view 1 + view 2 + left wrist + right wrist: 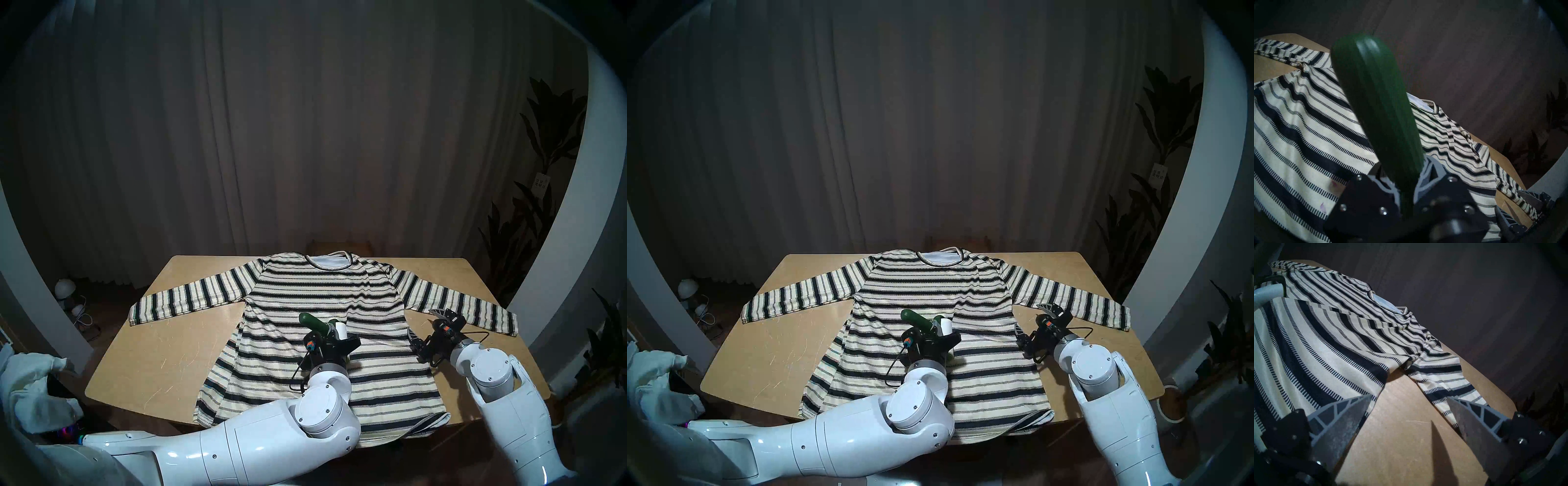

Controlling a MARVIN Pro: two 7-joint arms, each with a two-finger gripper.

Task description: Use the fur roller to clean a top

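Observation:
The striped top (305,292) lies flat on the wooden table (169,339), neckline at the far edge. My left gripper (334,341) is over the middle of the top, shut on the fur roller (314,322). The roller's dark green handle points up and to the left, and its white roll (341,329) is on the right. In the left wrist view the handle (1376,101) fills the middle between the fingers. Contact between roll and cloth is hidden. My right gripper (425,325) is open and empty over bare table beside the top's right edge (1407,400).
A white cloth (330,261) shows inside the neckline. A pile of white fabric (30,383) sits off the table at the lower left. Plants (543,135) stand at the right, and a lamp and cables (64,288) lie on the floor at the left.

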